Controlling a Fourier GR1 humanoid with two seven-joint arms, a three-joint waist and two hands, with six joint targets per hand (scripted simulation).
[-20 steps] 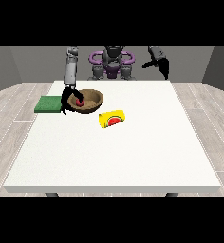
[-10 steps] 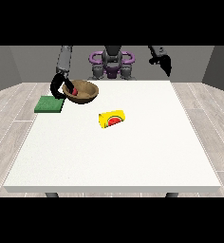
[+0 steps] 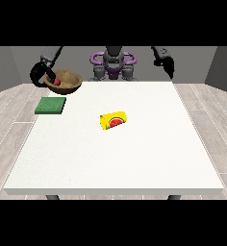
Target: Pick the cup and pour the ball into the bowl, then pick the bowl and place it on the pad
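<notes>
A brown bowl [image 3: 67,81] hangs in the air above the table's far left corner, tilted towards the camera, with a red ball [image 3: 56,81] inside it. The hand at the view's left [image 3: 40,76] is curled round the bowl's left rim. Below and in front of the bowl, a green pad [image 3: 51,105] lies flat on the table's left side. A yellow cup [image 3: 113,120] with a watermelon picture lies on its side near the table's middle. The hand at the view's right [image 3: 167,65] is raised off the table at the far right, holding nothing.
The white table [image 3: 134,158] spreads wide towards the camera. The robot's torso [image 3: 113,65] stands behind the far edge. Wooden floor surrounds the table.
The hand at the view's left has lifted the bowl off the table and carried it up and leftwards, above the pad. The other hand has moved slightly; the cup stays put.
</notes>
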